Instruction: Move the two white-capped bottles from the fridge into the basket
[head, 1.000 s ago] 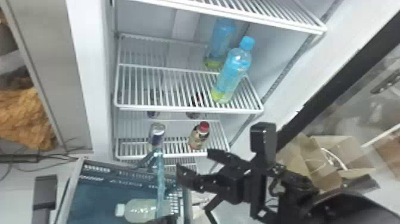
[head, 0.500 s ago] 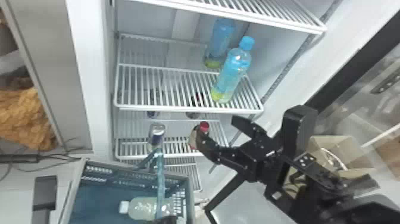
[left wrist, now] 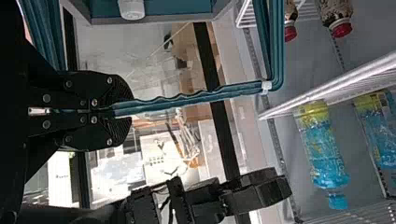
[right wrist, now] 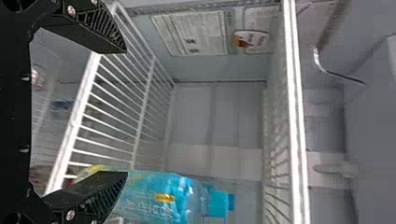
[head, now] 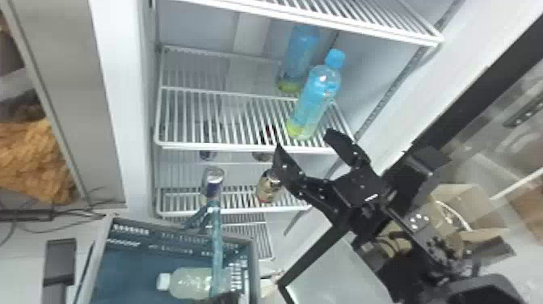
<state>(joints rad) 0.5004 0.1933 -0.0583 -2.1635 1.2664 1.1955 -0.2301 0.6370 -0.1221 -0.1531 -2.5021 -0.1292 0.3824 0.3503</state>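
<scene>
From where I'm standing, taking the head view as a clock face around the right claw [head: 303, 138], that claw is wide, its two black fingers well spread with nothing between them. It's in front of the fridge, near the front edge of the shelf [head: 238, 149] that bears the two blue bottles. The nearer blue bottle [head: 317, 95] stands at 12 o'clock from it; the farther one [head: 299, 56], partly hidden behind the first, is at 12 o'clock too. The right wrist view has a blue bottle beyond one of the fingers, and whether they touch I can't tell.

One shelf down, at 8 o'clock, is the near red-capped bottle [head: 268, 188], partly covered by a finger, and at 8 o'clock the near can [head: 213, 182].

The basket [head: 255, 267] sits between 7 and 8 o'clock. Inside it lies a white-capped bottle [head: 192, 283], on its side, cap toward 9 o'clock. The handle [head: 217, 242] passes in front of that bottle's other end.

The left claw [head: 225, 298] shows at the bottom edge, between 7 and 8 o'clock, and it's pinched onto the handle; the left wrist view shows the fingers closed around it.

Over at 4 o'clock there's an open box [head: 480, 226], and at 9 o'clock some orange-brown fluff [head: 32, 157]
</scene>
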